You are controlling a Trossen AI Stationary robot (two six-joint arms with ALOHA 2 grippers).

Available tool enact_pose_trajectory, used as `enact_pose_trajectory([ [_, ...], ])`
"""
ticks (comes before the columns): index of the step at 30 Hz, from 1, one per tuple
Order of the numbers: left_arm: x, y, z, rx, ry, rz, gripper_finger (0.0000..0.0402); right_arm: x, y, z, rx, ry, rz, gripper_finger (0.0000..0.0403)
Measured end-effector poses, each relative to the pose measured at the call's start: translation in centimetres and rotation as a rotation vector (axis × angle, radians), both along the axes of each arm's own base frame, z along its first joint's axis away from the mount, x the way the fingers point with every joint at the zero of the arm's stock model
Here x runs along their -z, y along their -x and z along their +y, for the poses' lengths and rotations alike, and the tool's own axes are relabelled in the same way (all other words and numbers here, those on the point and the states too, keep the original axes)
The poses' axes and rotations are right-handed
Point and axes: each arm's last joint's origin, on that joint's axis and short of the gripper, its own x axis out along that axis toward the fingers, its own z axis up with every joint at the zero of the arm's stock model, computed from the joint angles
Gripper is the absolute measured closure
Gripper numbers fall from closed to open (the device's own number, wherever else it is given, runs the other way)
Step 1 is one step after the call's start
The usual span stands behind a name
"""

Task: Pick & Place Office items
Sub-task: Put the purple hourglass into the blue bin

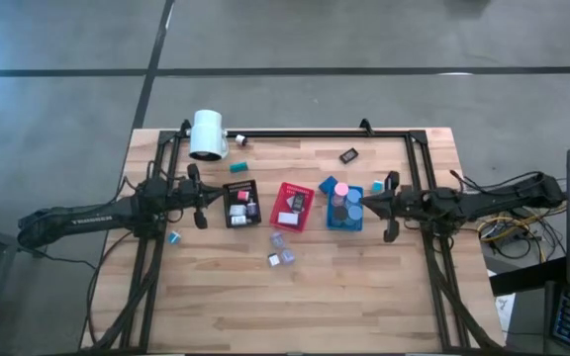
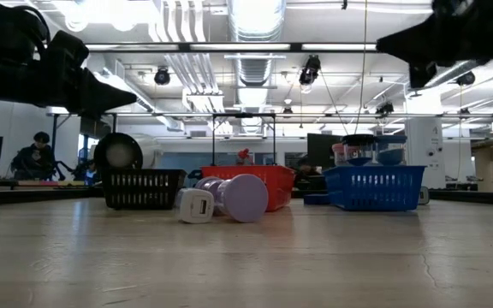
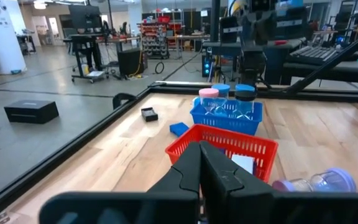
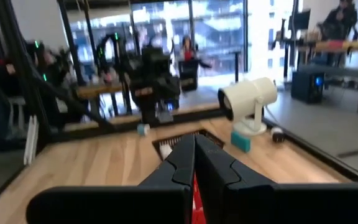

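The arms are on either side of the red tray (image 1: 293,206), the landmark here. The left gripper (image 1: 202,205) and the right gripper (image 1: 367,205) have closed, empty fingers. Loose office items (image 1: 280,249) lie near it on the table (image 1: 364,297), probably awaiting sorting.

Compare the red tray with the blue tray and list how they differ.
Colour: the red tray is red, the blue tray blue.
Place: the red tray sits in the middle of the row, the blue tray nearest the right gripper.
Contents: round pink and blue caps stick up out of the blue tray; the red tray holds a flat white piece and something dark.
Both are small rectangular mesh trays on the wooden table.
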Motion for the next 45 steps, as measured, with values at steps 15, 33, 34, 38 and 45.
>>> enact_pose_trajectory([
  [15, 0.3, 0.0, 0.0, -0.004, 0.04, 0.027, 0.0396, -5.1, -12.5, 5.4, 0.078, -0.039, 0.451, 0.0394],
  [33, 1.2, 0.1, -0.1, -0.003, 0.083, 0.104, 0.0396, -1.5, -23.1, 15.4, 0.409, -0.144, 0.584, 0.0394],
  [34, 1.2, 0.1, -0.1, -0.001, 0.083, 0.104, 0.0396, -1.3, -23.5, 15.6, 0.417, -0.173, 0.584, 0.0391],
  [38, 1.1, 0.1, -0.1, -0.001, 0.083, 0.104, 0.0396, 0.2, -24.4, 16.1, 0.458, -0.246, 0.608, 0.0359],
  [45, 1.2, 0.1, -0.1, 0.0, 0.086, 0.112, 0.0396, 2.9, -25.1, 16.9, 0.461, -0.381, 0.652, 0.0252],
])
